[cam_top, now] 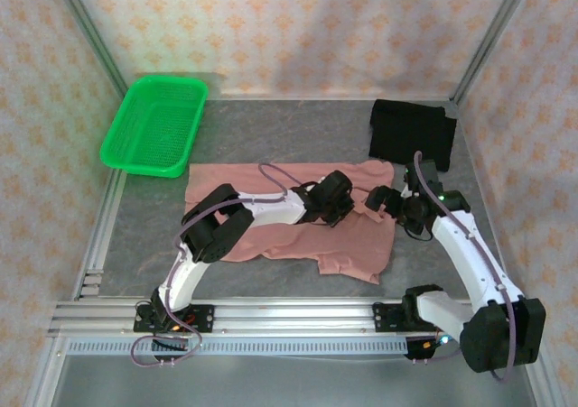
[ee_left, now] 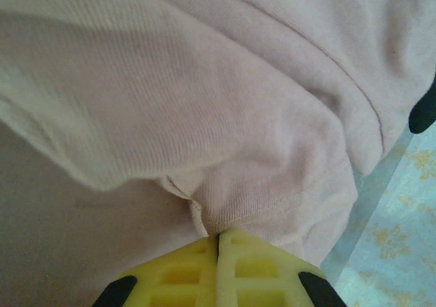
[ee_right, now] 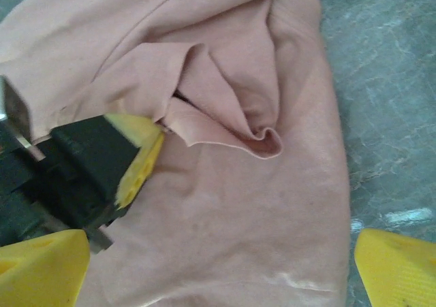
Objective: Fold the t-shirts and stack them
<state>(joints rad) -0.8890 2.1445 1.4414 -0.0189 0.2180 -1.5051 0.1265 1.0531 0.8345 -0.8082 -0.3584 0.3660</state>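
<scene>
Black t-shirt (cam_top: pixel 411 129) looked folded already; pink t-shirt (cam_top: pixel 352 245) lay rumpled, left gripper (ee_left: pixel 219 242) clamped on its cloth, right gripper (ee_right: pixel 218 273) wide and empty; stacking not done.

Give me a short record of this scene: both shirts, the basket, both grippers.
pink t-shirt: spread rumpled, centre of the table
black t-shirt: compact rectangle, far right corner
green basket: far left corner, apart from both shirts
left gripper: shut on a fold of the pink t-shirt
right gripper: open over the pink t-shirt's right edge, holding nothing
stack: not yet made
</scene>
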